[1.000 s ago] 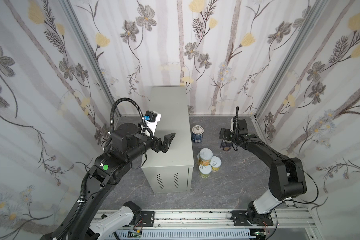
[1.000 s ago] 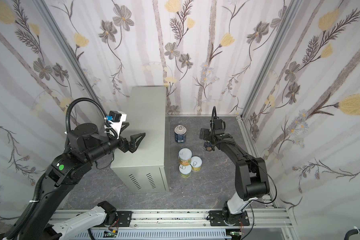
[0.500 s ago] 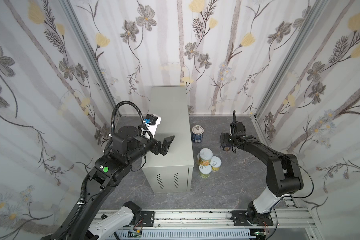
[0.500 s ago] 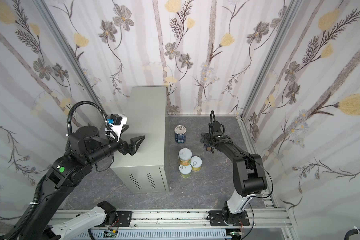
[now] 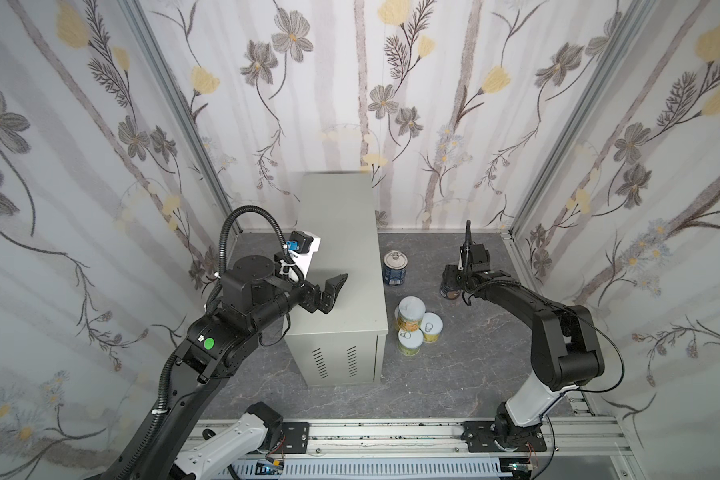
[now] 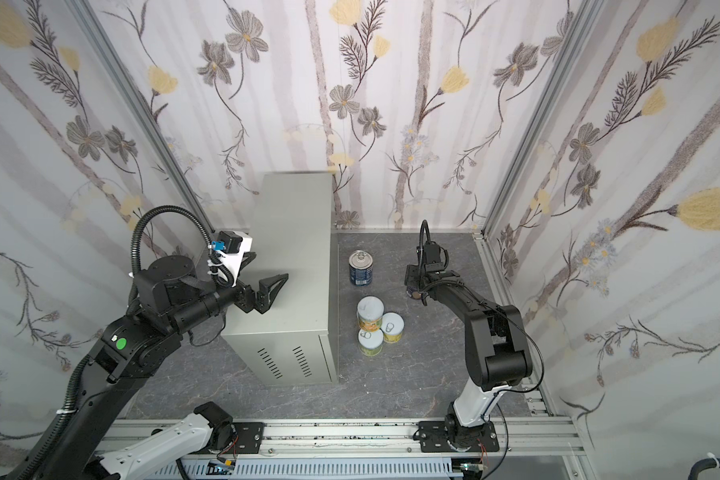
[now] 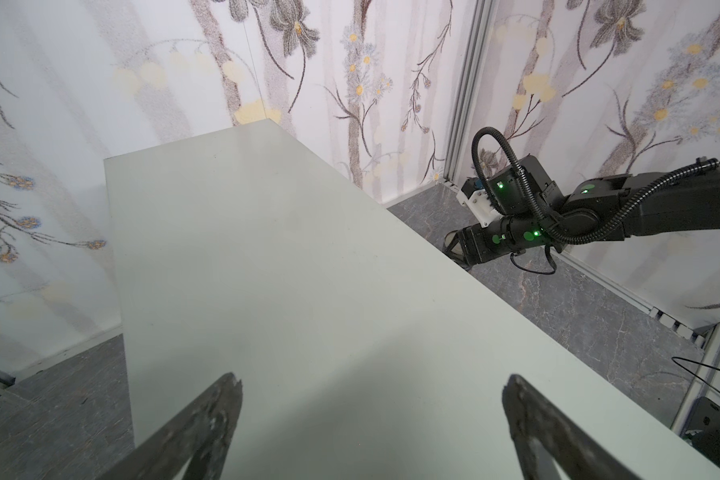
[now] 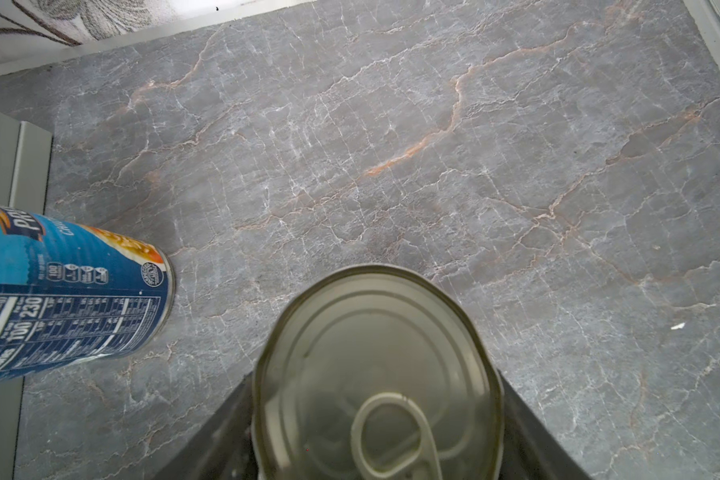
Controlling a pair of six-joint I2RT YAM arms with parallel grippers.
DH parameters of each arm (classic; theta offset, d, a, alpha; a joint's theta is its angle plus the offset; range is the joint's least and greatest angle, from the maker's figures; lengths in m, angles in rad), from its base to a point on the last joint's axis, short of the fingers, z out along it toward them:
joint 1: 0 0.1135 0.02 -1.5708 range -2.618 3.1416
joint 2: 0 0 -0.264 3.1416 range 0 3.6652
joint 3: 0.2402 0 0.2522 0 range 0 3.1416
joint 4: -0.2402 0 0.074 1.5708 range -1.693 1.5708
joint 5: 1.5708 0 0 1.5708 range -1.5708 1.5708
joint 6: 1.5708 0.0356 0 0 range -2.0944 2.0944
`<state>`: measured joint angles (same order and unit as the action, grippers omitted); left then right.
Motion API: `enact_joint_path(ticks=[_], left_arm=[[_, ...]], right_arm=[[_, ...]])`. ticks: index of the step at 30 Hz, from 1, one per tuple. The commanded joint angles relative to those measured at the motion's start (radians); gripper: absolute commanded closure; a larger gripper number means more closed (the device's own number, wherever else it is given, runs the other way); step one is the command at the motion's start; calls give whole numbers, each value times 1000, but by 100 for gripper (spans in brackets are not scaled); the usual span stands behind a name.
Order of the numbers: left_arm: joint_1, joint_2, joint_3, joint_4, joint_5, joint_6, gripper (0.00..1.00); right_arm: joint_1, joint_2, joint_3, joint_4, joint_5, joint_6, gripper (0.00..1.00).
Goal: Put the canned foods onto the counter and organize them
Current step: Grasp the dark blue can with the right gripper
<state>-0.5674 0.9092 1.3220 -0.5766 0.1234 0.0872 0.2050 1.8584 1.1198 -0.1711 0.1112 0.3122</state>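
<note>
pull-tab can point(image 8: 375, 365) clamped inside right end effector point(image 8: 377, 419), blue can point(image 8: 67, 291) nearby

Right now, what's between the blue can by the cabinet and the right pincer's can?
Only bare marbled floor separates blue can from gripped can; right wrist view shows it.

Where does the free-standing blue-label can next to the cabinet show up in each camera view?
Both top views: the blue-label can stands on the floor just right of the cabinet.
Left wrist: not in it; the cabinet top blocks that spot.
Right wrist: upright on the floor between the gripped can and the cabinet's wall.
Shared landmark: the grey cabinet.
</note>
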Motion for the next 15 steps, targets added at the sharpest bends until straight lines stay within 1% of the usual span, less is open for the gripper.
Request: enact_joint_path(ticks=[1,9,15], left_arm=[[0,-5,-1,14,-10,15,0],[1,-10,-6,20,2,10,0],[2,-13,-4,26,9,4,0]], right_arm=[[2,-16,-2,12,6,-37,40],[4,-116,-5,21,-21,-112,43],[4,-183,14,-8,-53,-152,45]])
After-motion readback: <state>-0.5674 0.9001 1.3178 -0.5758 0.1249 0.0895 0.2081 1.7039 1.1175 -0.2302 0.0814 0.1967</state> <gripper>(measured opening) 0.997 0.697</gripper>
